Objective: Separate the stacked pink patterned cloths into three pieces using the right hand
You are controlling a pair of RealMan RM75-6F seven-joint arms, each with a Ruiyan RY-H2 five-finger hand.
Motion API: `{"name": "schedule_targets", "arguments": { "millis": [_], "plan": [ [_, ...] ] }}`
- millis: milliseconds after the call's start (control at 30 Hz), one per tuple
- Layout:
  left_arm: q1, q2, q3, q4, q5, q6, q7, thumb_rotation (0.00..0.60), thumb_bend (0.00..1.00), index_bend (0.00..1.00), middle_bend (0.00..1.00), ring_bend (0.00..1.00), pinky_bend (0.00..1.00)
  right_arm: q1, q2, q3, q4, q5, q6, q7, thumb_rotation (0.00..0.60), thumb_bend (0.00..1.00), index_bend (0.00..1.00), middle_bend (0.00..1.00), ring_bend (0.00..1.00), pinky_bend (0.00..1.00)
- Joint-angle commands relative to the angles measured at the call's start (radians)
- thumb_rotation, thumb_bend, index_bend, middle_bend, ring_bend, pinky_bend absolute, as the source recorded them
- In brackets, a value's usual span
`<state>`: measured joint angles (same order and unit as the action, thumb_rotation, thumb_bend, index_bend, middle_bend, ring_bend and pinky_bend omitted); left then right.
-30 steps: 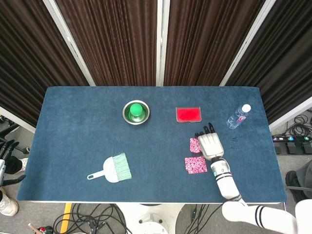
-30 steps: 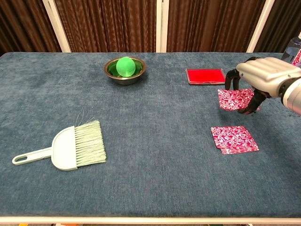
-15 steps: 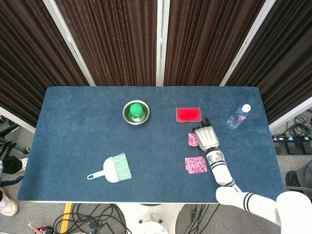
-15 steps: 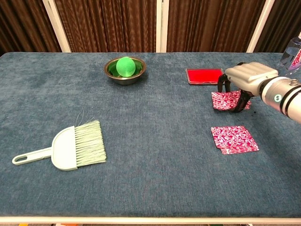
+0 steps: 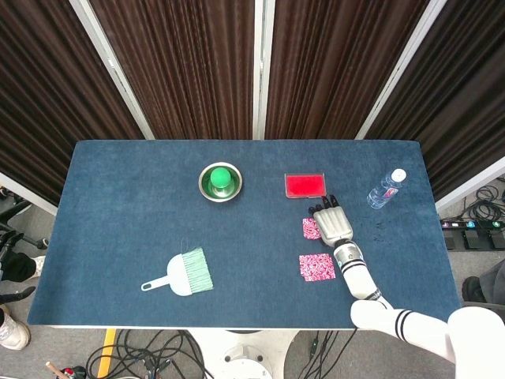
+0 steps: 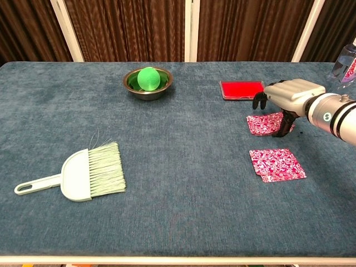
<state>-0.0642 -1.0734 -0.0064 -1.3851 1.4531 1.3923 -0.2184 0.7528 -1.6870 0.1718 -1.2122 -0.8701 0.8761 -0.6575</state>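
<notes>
Lowered top cloth [image 6: 266, 123] onto table [image 6: 167, 194] since 1 s ago, now lying flat near red tray [image 6: 242, 89], apart from stack [image 6: 277, 164]. Right hand [image 6: 286, 100] over it, fingertips clear of far edge, hand opening. Approx 1 of 3 separated; stack needs splitting.

Bowl [image 6: 147, 83]: steel, far side of my table [image 6: 167, 222], with a green ball [image 6: 148, 77] inside.
Tray [image 6: 242, 89]: red, flat, right of the bowl.
Bottle [image 5: 386, 189]: clear, standing near my table's far right corner.
Brush [image 6: 83, 173]: pale green, near left, handle pointing left.
</notes>
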Motion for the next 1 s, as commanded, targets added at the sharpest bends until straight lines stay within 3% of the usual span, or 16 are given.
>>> {"name": "schedule_targets", "arguments": {
  "millis": [33,233,500,767,1000],
  "plan": [
    [0.001,0.003,-0.001,-0.004,0.002,0.004,0.002,0.6,0.0,0.09,0.05,0.04,0.18,-0.005,0.017,0.001,-0.032,-0.017,0.022,0.015,0.6,0.1,0.23,0.23,0.03,0.0],
    [-0.003,0.009,-0.005,-0.021,0.009,0.01,0.013,0.6,0.0,0.09,0.05,0.04,0.18,-0.031,0.091,-0.013,-0.174,-0.073,0.097,0.019,0.6,0.1,0.23,0.25,0.04,0.0],
    [-0.007,0.008,-0.004,-0.035,0.013,0.008,0.027,0.6,0.0,0.09,0.05,0.04,0.18,-0.078,0.194,-0.095,-0.386,-0.085,0.136,-0.03,0.6,0.1,0.28,0.28,0.05,0.0],
    [-0.006,0.007,-0.002,-0.037,0.015,0.007,0.028,0.6,0.0,0.09,0.05,0.04,0.18,-0.128,0.188,-0.164,-0.429,-0.127,0.191,-0.037,0.6,0.1,0.28,0.29,0.05,0.0],
    [-0.006,0.008,0.001,-0.038,0.017,0.005,0.028,0.6,0.0,0.09,0.05,0.04,0.18,-0.134,0.177,-0.178,-0.41,-0.13,0.155,-0.005,0.6,0.09,0.28,0.28,0.04,0.0]
  ]
}}
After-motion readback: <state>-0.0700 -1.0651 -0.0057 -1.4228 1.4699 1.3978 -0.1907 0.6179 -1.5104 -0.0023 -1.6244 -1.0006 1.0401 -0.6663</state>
